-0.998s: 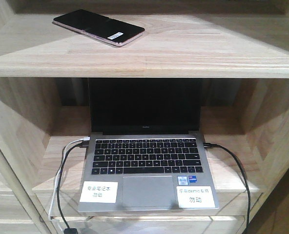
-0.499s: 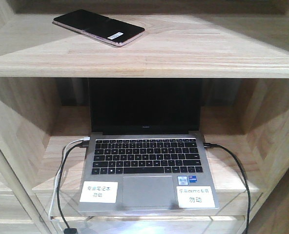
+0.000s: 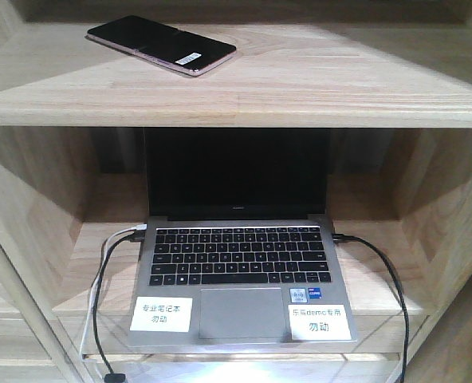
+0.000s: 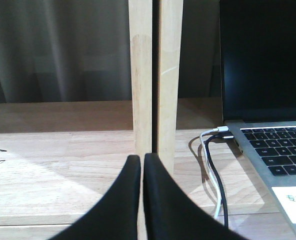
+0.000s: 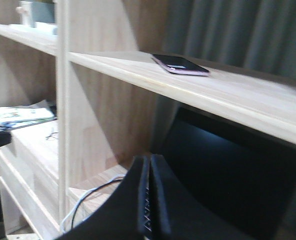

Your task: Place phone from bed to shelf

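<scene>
Left pincer: fingers pressed together, nothing between them, pointed at the upright post of the shelf, level with the lower board.

Phone: lies flat on the upper plank, left part, clear of the front edge, its white barcode sticker facing up. Nothing touches it. The right wrist view shows it too, resting alone on that plank.

Below it: open grey laptop, screen dark, cables plugged in at both sides.

Right pincer: also pressed together, empty, below the upper plank and well apart from the phone.

Judgement: placement looks done; step in hand is the retreat. Next move calls for drawing both arms back without snagging the cables or bumping the plank.

Writing: two white stickers on the palm rest, both ending in 勿动; the right one includes "demo". Hinge logo too small to read.
</scene>
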